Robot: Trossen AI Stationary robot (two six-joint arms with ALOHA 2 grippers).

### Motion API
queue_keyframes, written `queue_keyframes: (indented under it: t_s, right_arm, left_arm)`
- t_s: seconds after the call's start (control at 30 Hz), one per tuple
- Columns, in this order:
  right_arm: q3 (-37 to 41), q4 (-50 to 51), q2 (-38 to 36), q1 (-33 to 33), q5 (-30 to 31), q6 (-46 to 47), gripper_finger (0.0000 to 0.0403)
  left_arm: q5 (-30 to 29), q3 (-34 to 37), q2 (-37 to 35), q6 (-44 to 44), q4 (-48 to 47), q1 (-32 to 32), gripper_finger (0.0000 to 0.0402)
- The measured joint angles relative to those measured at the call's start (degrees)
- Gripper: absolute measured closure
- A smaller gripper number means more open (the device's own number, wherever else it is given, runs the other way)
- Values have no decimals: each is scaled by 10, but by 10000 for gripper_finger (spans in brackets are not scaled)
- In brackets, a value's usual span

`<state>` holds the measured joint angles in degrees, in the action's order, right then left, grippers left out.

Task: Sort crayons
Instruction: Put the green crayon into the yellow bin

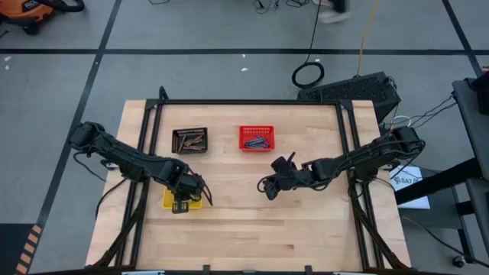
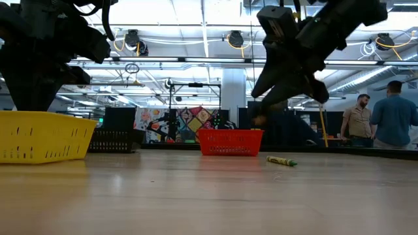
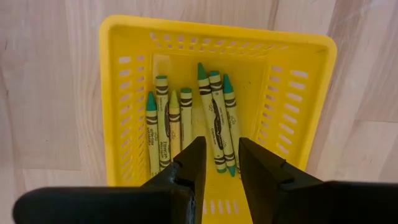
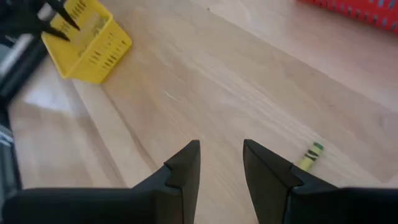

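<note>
Below, paper-wrapped crayons [image 3: 211, 118] (slim sticks)

From overhead we look straight down; our low view looks level across the tabletop [image 2: 209, 196]. Wrist cameras peer past each gripper; all four views share the yellow basket [image 3: 217, 37].

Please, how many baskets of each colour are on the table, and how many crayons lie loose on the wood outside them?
Yellow basket: 1
Black basket: 1
Red basket: 1
Loose crayon: 1
Total: 4 things (3 baskets, 1 crayon outside them)
</note>
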<state>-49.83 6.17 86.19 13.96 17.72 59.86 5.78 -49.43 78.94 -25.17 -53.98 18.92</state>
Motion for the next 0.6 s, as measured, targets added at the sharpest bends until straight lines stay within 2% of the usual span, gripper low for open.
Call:
queue_keyframes:
  t_s: [0.2,0.37,0.6]
  right_arm:
    - [-53,91,0,0,1,-19,293]
    - [-69,167,11,-5,-13,29,293]
    - [-70,157,57,-18,-44,55,293]
  left_arm:
    - [0,0,0,0,0,0,311]
    - [0,0,0,0,0,0,311]
    - [-1,0,0,0,11,0,311]
